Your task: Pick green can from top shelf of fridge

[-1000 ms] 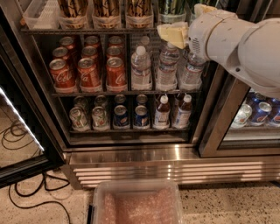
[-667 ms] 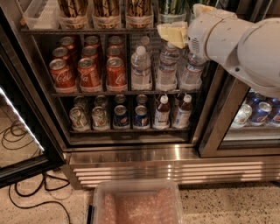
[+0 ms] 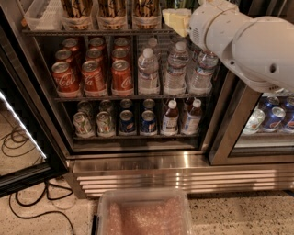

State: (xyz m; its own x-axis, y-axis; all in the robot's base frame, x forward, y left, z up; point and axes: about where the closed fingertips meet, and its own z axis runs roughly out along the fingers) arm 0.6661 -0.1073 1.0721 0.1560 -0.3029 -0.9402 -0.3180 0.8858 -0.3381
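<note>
Comparing against a second ago and finding a little movement: shifted pose for the white arm [image 3: 248, 41], slightly higher and further left place for the pale end effector [image 3: 177, 20], up at the right end of the top shelf [image 3: 92, 32] of the fridge [image 3: 138, 165], just at the front rail. Reading that as slow progress in the reach rather than a pause. No grasp evident, so judging the pick not yet done. Cannot tell whether wide or narrow, nor whether holding anything.

Spotting only a dark sliver of the green can [image 3: 174, 3] at the very top edge, directly behind and above the end effector, mostly hidden and cropped. Cannot tell whether touched or merely near.

Surveying the containers next. On the top shelf, clear plastic trays: a leftmost tray [image 3: 39, 16], then three more with tall gold-and-black cans [image 3: 112, 9] standing upright. Below, on the middle rack, rows of red cola cans [image 3: 92, 75] at left and water bottles [image 3: 174, 69] at right, all upright. Lower still, a row of mixed small cans [image 3: 126, 121] beside two little bottles [image 3: 181, 117]. Off to the right, behind the next glass door, blue cans [image 3: 271, 117]. On the floor in front of the ribbed steel base, a clear plastic bin [image 3: 103, 202] with pinkish, crumpled-looking filling, nature unclear. Left of that, loose black cables [image 3: 27, 147] on the floor.
</note>
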